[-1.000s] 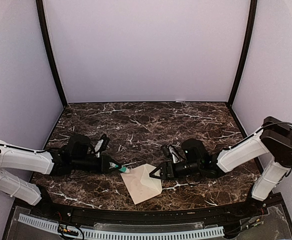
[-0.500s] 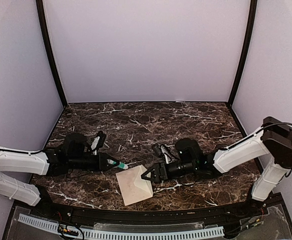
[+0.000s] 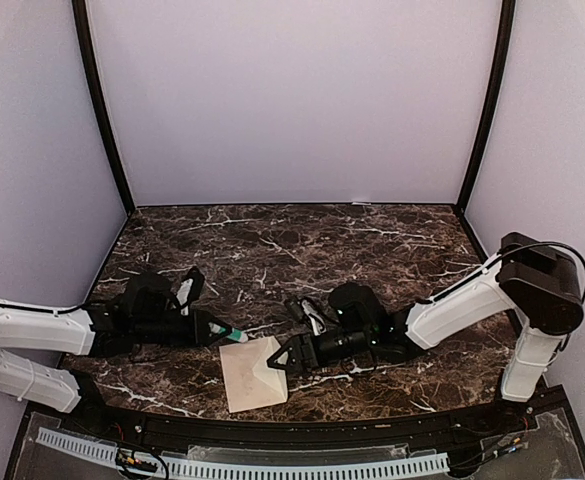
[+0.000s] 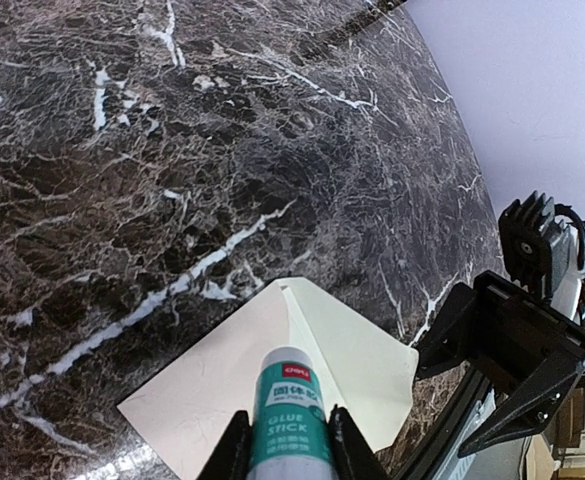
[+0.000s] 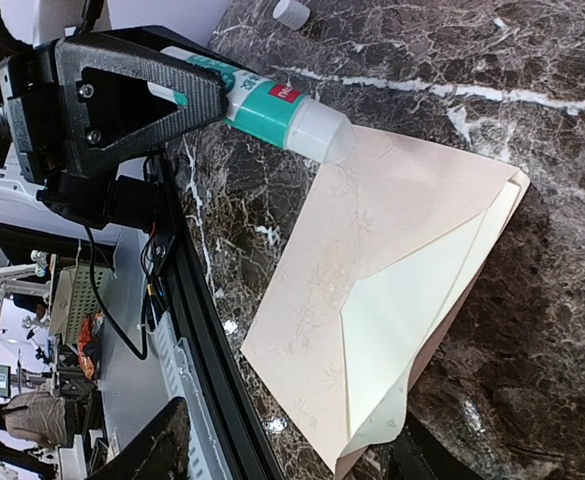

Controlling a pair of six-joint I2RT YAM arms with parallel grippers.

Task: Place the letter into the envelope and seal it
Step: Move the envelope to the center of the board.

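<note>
The left gripper (image 4: 288,452) is clamping a glue stick (image 4: 286,400), with a finger (image 4: 230,452) pressing each side of the green and white tube. The stick is pointing forward out of the jaws. Its pale tip is hanging just over the near corner of the envelope (image 3: 251,373), and I cannot tell whether it is touching the paper.

The envelope is lying on the dark marbled table (image 3: 372,250), directly ahead of and just below the left gripper's fingertips. A fold ridge is running away from them toward a pointed far end.

The right gripper (image 3: 285,357) is reaching in low from the opposite side. Its jaws are standing apart and not gripping anything, and the envelope's edge is sitting right at its fingertips. One slightly curled corner is lying between the two fingers in the right wrist view.

In that view a paler, plain panel (image 5: 412,300) is lying over the patterned tan face; flap or inner sheet, I cannot tell. The letter is not standing out as a separate sheet.

A small white cap (image 5: 292,12) is resting on the table beyond the left gripper, well apart from the envelope
</note>
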